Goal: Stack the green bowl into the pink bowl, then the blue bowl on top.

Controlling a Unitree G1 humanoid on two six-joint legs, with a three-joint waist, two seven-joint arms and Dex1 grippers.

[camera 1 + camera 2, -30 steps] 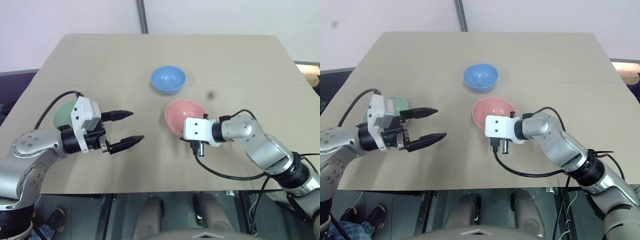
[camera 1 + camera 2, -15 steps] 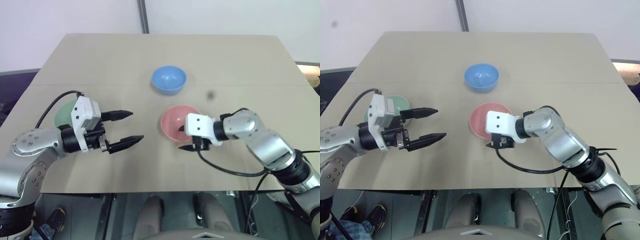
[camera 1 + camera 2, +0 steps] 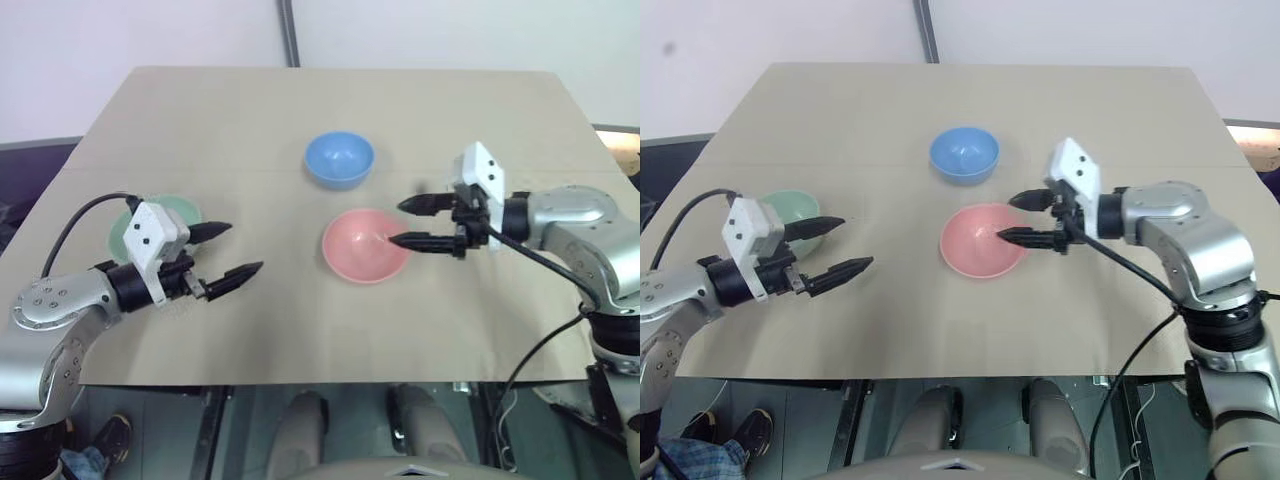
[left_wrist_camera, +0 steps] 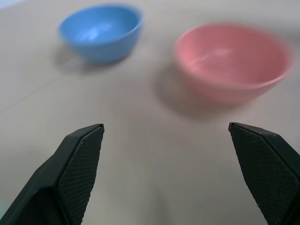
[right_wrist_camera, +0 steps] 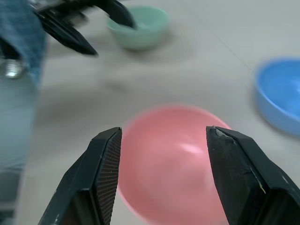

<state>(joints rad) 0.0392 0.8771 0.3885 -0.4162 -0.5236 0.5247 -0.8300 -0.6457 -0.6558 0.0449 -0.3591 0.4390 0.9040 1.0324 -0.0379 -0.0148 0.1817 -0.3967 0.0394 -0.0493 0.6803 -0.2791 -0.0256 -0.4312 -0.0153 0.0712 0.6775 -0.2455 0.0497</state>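
From the head cameras you see the pink bowl (image 3: 366, 246) mid-surface (image 3: 300, 110), the blue bowl (image 3: 339, 159) just behind it, the green bowl (image 3: 790, 210) well apart at the left edge. Your left tool (image 3: 228, 250) hangs open and empty beside the green bowl; your right tool (image 3: 408, 222) stands open at the pink bowl's right rim, holding nothing

Left wrist: both fingers (image 4: 77, 164) spread wide, pink and blue bowls ahead

Right wrist: open fingers (image 5: 105, 173) frame the pink bowl
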